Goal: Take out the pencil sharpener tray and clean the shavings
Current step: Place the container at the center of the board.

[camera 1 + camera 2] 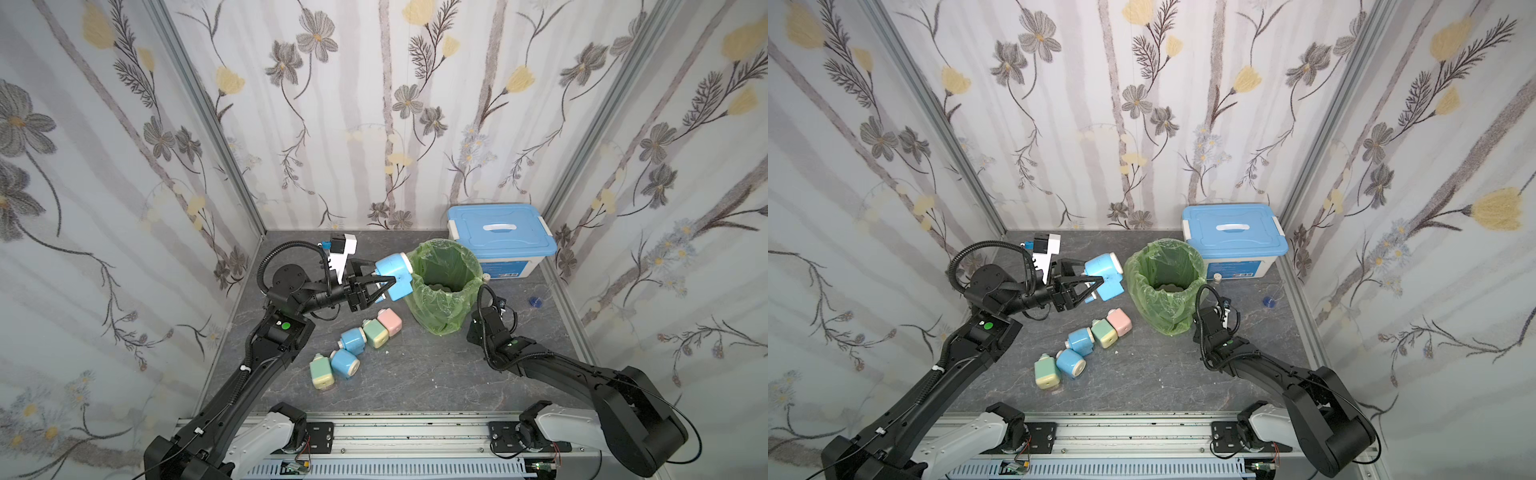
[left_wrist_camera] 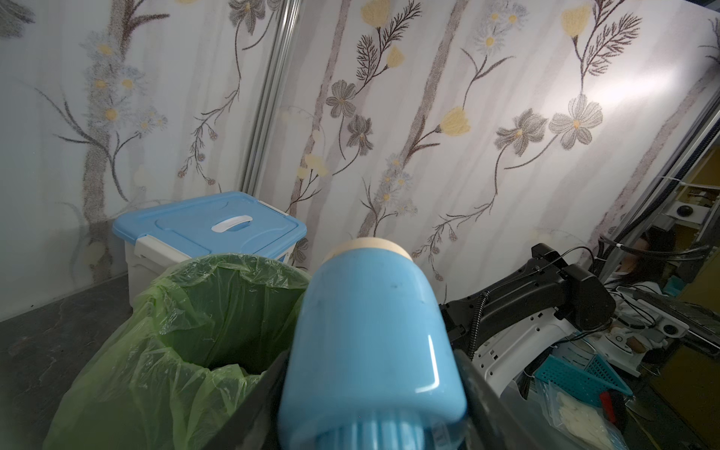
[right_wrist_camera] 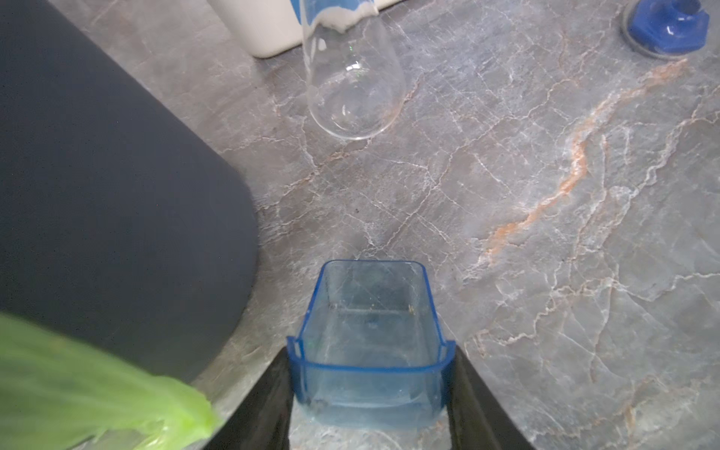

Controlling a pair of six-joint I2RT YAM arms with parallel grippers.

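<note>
Left hand [image 1: 384,277], clamped on a blue pencil sharpener [image 1: 397,268], holds it raised just beside the rim of the green-lined bin [image 1: 440,307]. Right hand [image 3: 370,393], clamped on the clear blue tray [image 3: 370,311], holds it near the desk [image 3: 545,195] beside the bin's base. Five more sharpeners [image 1: 353,338] lie on the desk between the arms.

soft light, faint shadows, top views bowed at edges, blurred wrist foregrounds, glare on wallpaper [image 2: 643,85]

We can read no text, brand or number anywhere. The blue label [image 1: 500,268] on the front of the lidded storage box [image 1: 498,232] carries print too small for us to make out.
</note>
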